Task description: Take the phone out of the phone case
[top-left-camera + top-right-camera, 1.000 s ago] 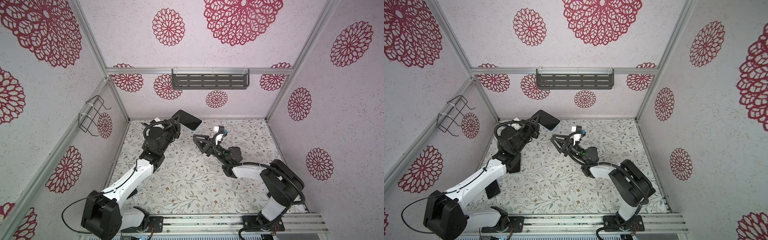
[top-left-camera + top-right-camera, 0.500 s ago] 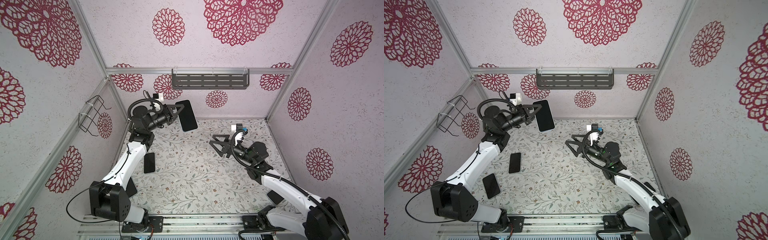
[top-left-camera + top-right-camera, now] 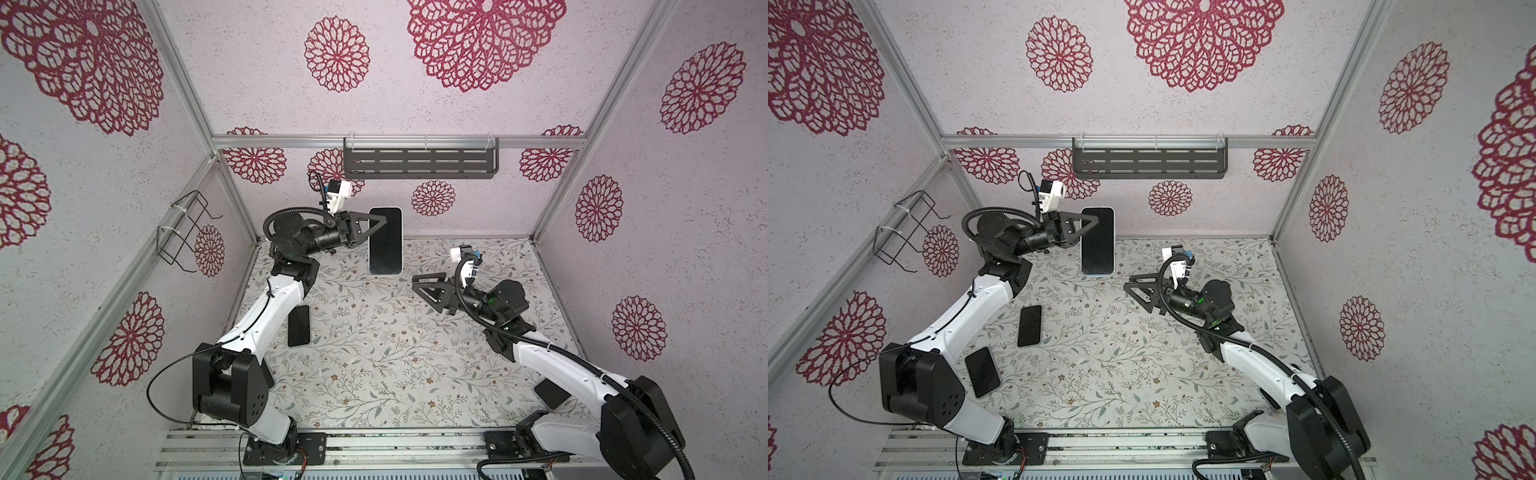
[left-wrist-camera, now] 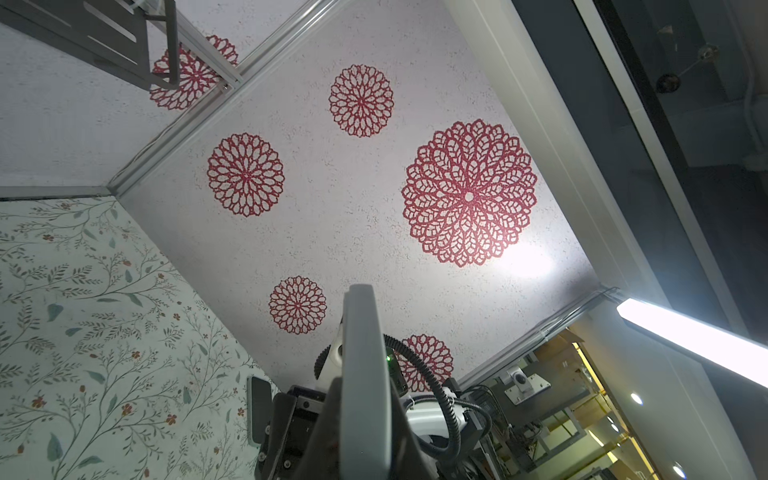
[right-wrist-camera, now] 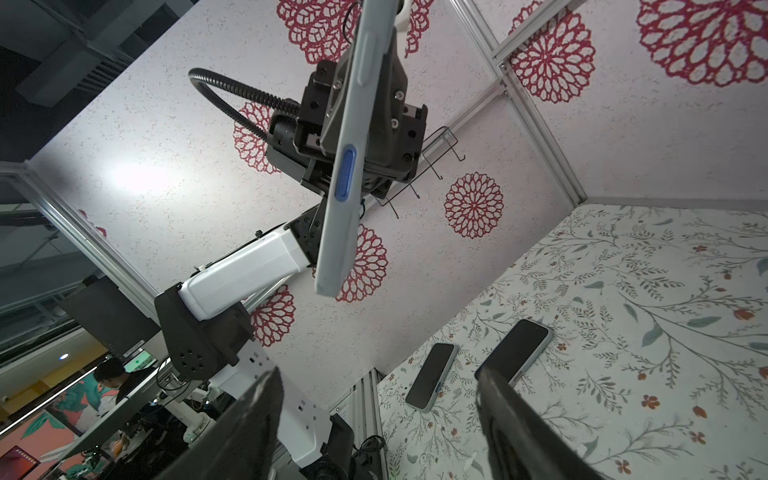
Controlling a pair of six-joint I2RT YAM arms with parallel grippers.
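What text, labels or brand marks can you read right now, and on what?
None: no legible text in any view.
cased phone: dark screen, case edge unmarked.
loose phone: dark screen, nothing showing.
right wrist camera: any marking too small to read.

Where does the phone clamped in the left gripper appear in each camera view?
Top view: phone at centre, screen showing, in left gripper.
Top view: phone left of centre.
Left wrist: phone edge-on, against the flowered wall.
Right wrist: phone edge-on, blue button showing.
Shared landmark: floral table.
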